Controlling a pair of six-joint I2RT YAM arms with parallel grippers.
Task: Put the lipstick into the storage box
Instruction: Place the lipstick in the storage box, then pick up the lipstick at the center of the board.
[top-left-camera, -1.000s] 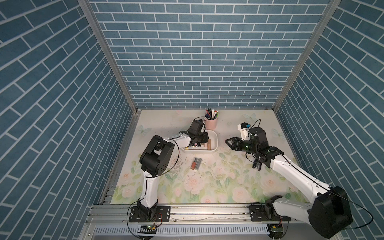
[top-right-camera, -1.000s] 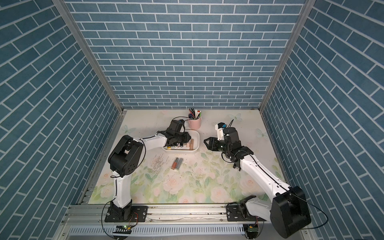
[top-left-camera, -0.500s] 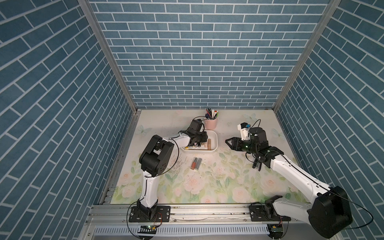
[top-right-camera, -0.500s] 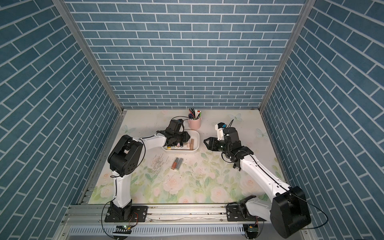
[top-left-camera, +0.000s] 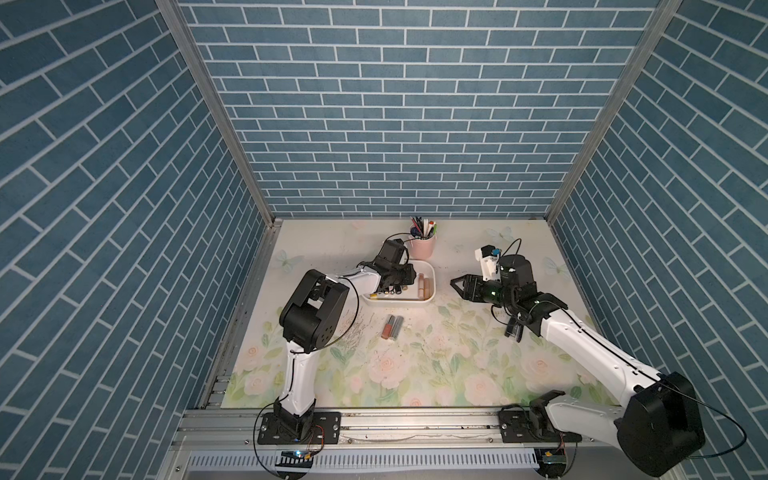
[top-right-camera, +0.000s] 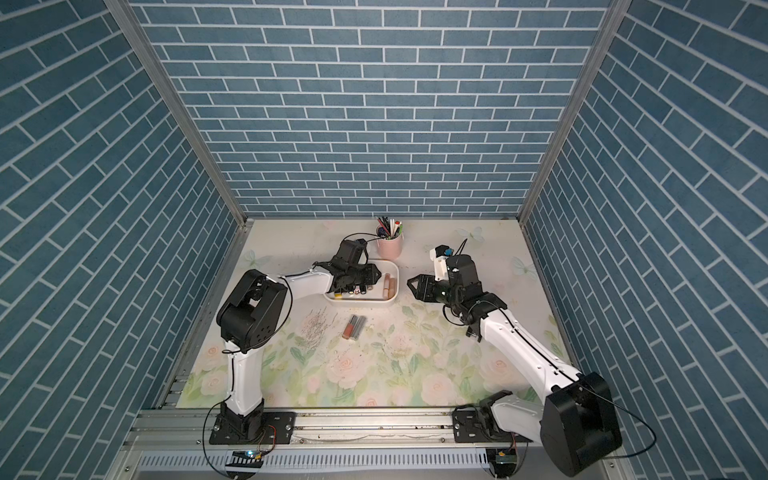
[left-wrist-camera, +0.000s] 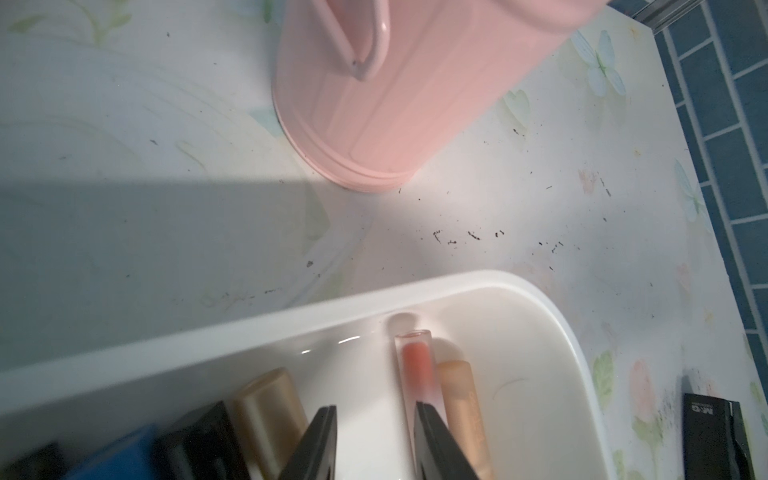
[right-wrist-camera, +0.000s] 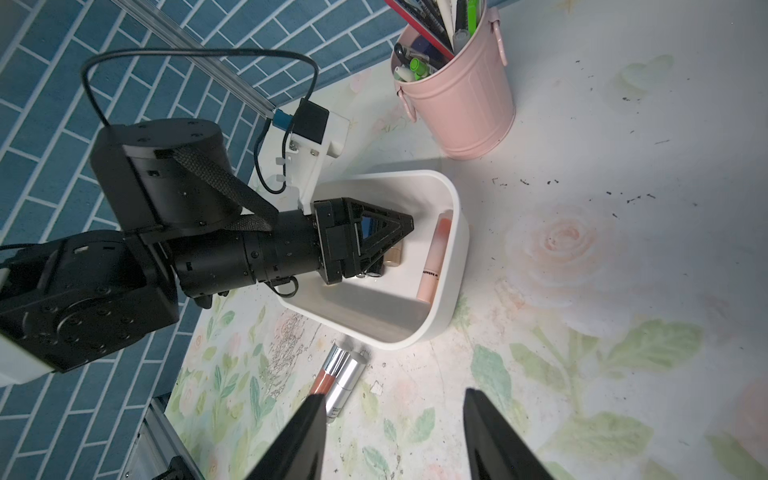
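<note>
Nearest the front rail, on the pale floral-printed surface (top-left-camera: 415, 374), two lipsticks lie side by side and touching, just below the middle of both top views. One is a red-brown lipstick with a silver cap (top-left-camera: 389, 326), the other a silver lipstick tube (top-left-camera: 398, 327). Both are outside the box, close to its front wall.

Just beyond them sits the storage box (top-left-camera: 399, 302), a shallow white plastic tub with rounded corners. The left tool (left-wrist-camera: 374, 411) hangs over the inside of the box. In the left wrist view its two black fingers (left-wrist-camera: 318, 440) stand a little apart, with bare white box floor between them and nothing clamped. One finger overlaps the lower end of a clear tube with coral-pink filling (left-wrist-camera: 415, 361); whether they touch cannot be told. A frosted peach tube (left-wrist-camera: 461, 399) lies against that clear tube, both near the box's rounded end. On the other side of the fingers lie a gold-capped cylinder (left-wrist-camera: 270, 403) and some dark, blurred items.

Level with the box, right of centre in both top views, the right tool (top-left-camera: 457, 286) is held above the surface, apart from the box and pointing toward it. The right wrist view shows its fingers wide apart and empty.

Farthest back, a pink metal bucket-shaped cup full of pens (top-left-camera: 422, 248) stands just behind the box's far right corner.
</note>
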